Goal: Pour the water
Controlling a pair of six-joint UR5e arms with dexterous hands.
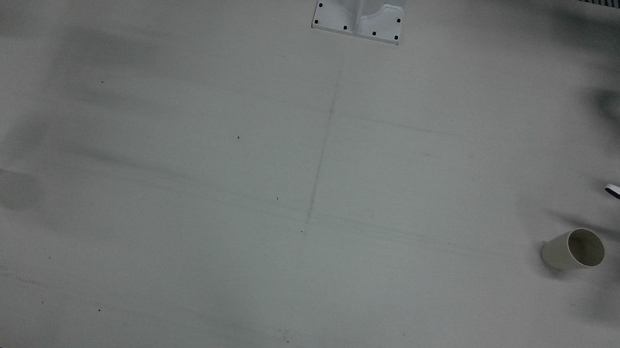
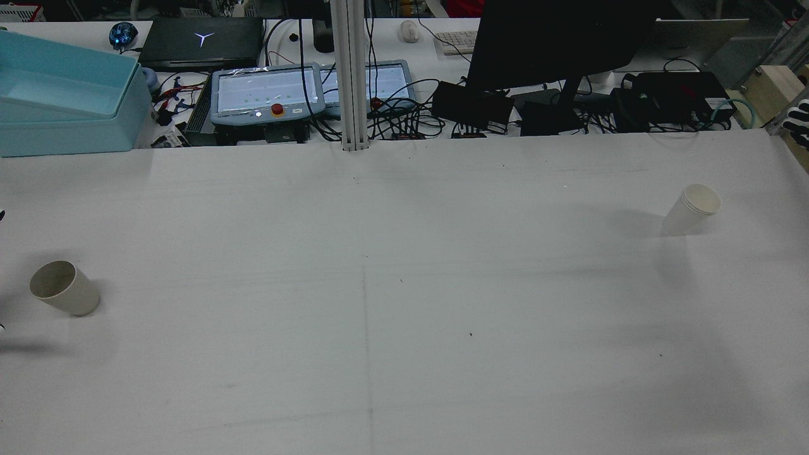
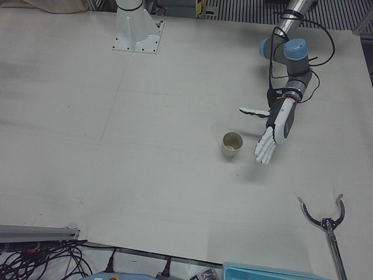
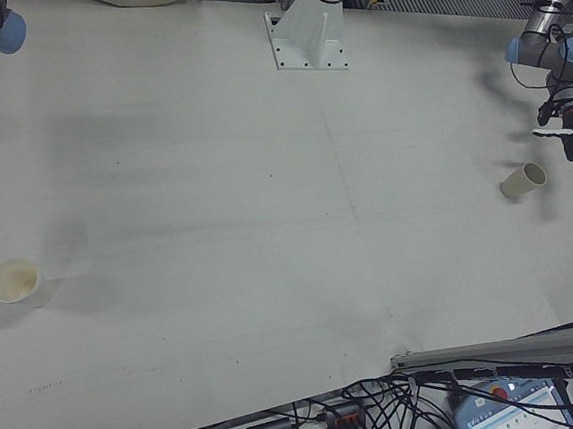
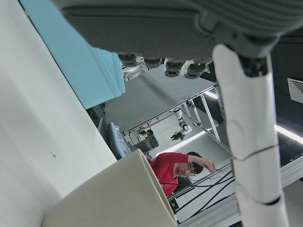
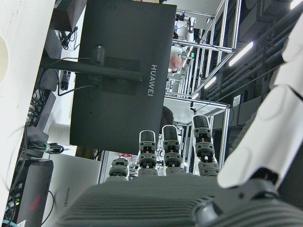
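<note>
While the white table (image 2: 404, 354) is mostly bare, its far edge is crowded with a teal bin (image 2: 63, 101), two teach pendants (image 2: 265, 95), a black monitor (image 2: 556, 44) and tangled cables. Nothing stands between the left hand (image 3: 277, 125) and the beige paper cup (image 3: 231, 144). That hand hangs with its fingers (image 3: 265, 150) spread and straight, holding nothing; the cup stands upright just beside the fingertips, apart from them. The left-front view shows a grabber tool (image 3: 326, 224) lying beyond the hand. Far off on the other half stands a white paper cup (image 2: 692, 208), clear in the rear view. The right hand (image 6: 189, 189) appears to its own camera, fingers apart, empty, facing the monitor.
</note>
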